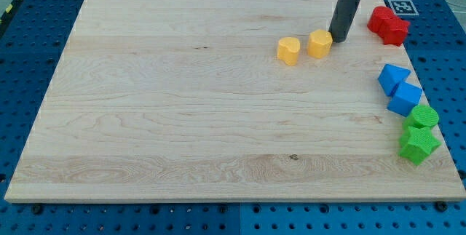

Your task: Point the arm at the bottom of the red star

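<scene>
**Tip not yet at the red star**

My tip (337,41), the end effector here, is a bare rod with nothing to clench or release; it grasps nothing. It rests on the desk (182,104) just beside the right-hand yellow block (319,44), with a second yellow block (289,49) further toward the view's left. The red star (386,25) lies near the desk's top right corner, to the tip's right and slightly higher. I judge the pointing undone: the tip must cross rightward to below the star.

2 yellow blocks (304,46), 2 blue blocks (399,89), 2 green blocks (419,132), wooden board (182,118)
</scene>
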You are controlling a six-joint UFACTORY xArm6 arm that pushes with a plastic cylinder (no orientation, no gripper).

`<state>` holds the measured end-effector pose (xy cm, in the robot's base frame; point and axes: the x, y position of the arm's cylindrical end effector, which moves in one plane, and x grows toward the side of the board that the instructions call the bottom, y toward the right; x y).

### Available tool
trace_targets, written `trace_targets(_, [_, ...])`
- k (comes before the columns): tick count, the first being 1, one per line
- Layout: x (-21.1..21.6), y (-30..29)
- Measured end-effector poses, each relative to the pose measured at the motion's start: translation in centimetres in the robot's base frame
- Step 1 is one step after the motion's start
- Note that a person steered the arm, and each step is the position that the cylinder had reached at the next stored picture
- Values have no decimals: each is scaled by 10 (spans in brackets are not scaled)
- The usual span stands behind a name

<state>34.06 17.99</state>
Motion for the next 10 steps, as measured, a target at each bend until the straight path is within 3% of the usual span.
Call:
trace_targets(2, [21, -10])
trace_targets(10, [36, 61])
